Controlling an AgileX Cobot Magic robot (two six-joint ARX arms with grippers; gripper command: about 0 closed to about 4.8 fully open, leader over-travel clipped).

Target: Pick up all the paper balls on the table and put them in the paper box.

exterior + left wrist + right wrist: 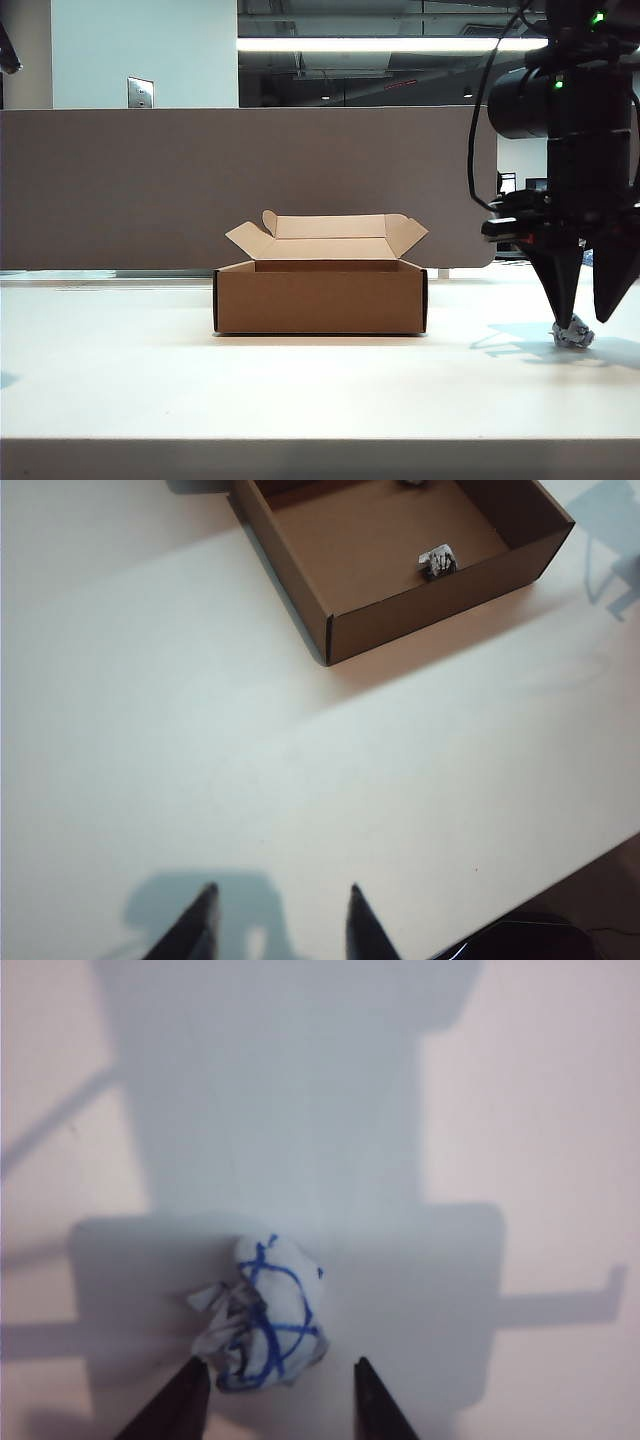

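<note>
A: Report the right gripper (277, 1400).

B: Jaws parted, tips down at the table (300, 390), straddling a paper ball (262, 1315) without clamping it. In the exterior view that ball (572, 334) lies at 3 o'clock from the paper box (320, 296).

A: And the left gripper (280, 925)?

B: Jaws parted, nothing between them, above bare tabletop. The box sits at its 12 o'clock, with one paper ball (437, 561) inside against the wall and another (411, 482) at the frame edge.

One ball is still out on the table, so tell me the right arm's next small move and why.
Probably close the right gripper: its open jaws straddle the paper ball lying on the table, right of the paper box. The left gripper hangs open, empty.
</note>
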